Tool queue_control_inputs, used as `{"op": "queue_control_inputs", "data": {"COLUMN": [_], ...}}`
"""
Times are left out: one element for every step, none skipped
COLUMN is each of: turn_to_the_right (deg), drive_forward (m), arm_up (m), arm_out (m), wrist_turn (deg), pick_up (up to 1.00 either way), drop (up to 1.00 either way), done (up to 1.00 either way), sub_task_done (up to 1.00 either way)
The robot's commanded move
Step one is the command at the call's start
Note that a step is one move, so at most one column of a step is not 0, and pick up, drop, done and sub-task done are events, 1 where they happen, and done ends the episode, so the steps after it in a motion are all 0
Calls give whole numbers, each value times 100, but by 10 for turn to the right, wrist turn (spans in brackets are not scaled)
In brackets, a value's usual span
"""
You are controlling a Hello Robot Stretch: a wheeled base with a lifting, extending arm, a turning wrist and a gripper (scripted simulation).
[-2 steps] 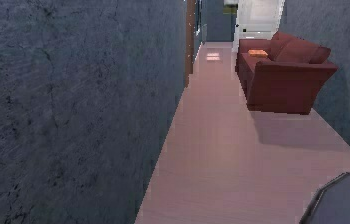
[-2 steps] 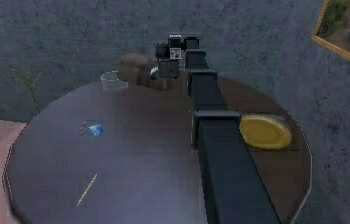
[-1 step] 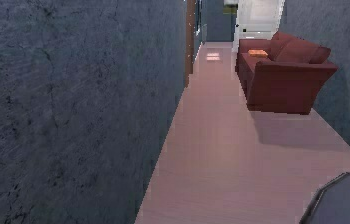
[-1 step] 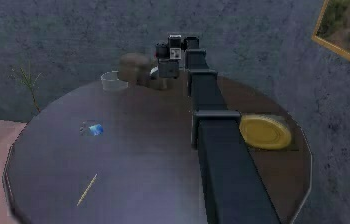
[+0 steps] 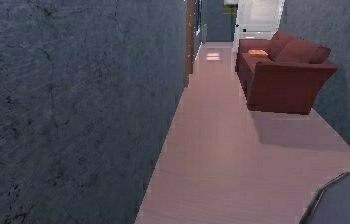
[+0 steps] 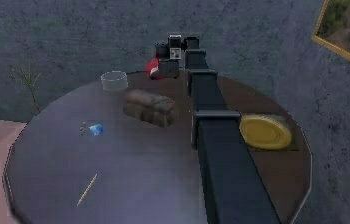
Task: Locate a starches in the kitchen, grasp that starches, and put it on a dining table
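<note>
1. The loaf (image 6: 149, 108), brown and blocky, is the one starch in sight. It lies flat on the round counter (image 6: 153, 175), near the jaws, a little back from them and toward the arm side view's left.
2. The jaws sit out by the far rim at the end of the arm (image 6: 218, 140). I cannot tell how wide they stand or whether they hold anything, because a small red thing (image 6: 155, 68) sits right at them.
3. A clear bowl (image 6: 114, 80) is off to the jaws' left in that view, and a yellow plate (image 6: 265, 132) lies across the arm from the loaf. A blue scrap (image 6: 93, 129) and a thin utensil (image 6: 87, 189) lie well back from the jaws.
4. A framed picture (image 6: 343, 35) hangs on the wall beyond the counter. Ahead, a hallway runs past a red sofa (image 5: 283, 72).
5. With the plate and utensil laid out, this looks like the dining table, so I judge we're at the putting-down step and the loaf is already resting.
6. The next move calls for drawing the arm straight back, clear of the loaf and the plate. If the loaf is in fact not yet grasped, the jaws must come back over it first.
</note>
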Motion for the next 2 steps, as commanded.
{"op": "queue_control_inputs", "data": {"turn_to_the_right": [0,0], "drive_forward": [0,0], "arm_up": [0,0], "arm_out": [-10,0], "wrist_turn": [0,0], "pick_up": [0,0], "drop": [0,0], "done": [0,100], "sub_task_done": [0,0]}}
